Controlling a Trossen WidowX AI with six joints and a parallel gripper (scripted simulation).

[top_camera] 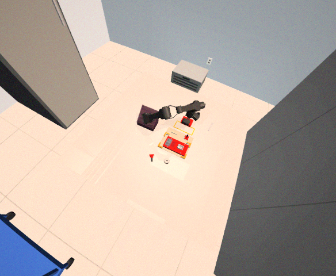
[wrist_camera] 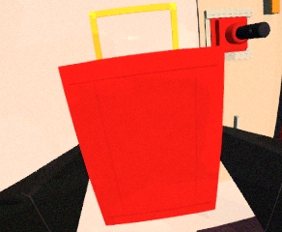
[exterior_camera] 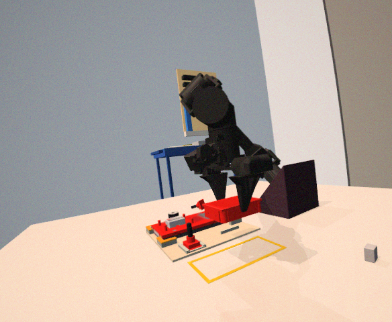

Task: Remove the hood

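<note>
Hood (top_camera: pixel 190 119) (exterior_camera: pixel 231 208) (wrist_camera: pixel 148 137), nearest, hangs above the surface (exterior_camera: pixel 119 270), clasped by its sides in the gripper (top_camera: pixel 191 118) (exterior_camera: pixel 232 204), presumably for a level set-down. Beyond its edge lies the yellow outline (top_camera: pixel 178 130) (exterior_camera: pixel 231 245) (wrist_camera: pixel 96 36), the likely landing spot.

The top view looks steeply down from high up and far off, taking in the worktop (top_camera: pixel 126 184) (exterior_camera: pixel 85 277). The exterior view looks across from low and nearer. The wrist view sits close, facing down between the jaws. Only the exterior shows the whole yellow outline (top_camera: pixel 194 131) (exterior_camera: pixel 237 270).
</note>
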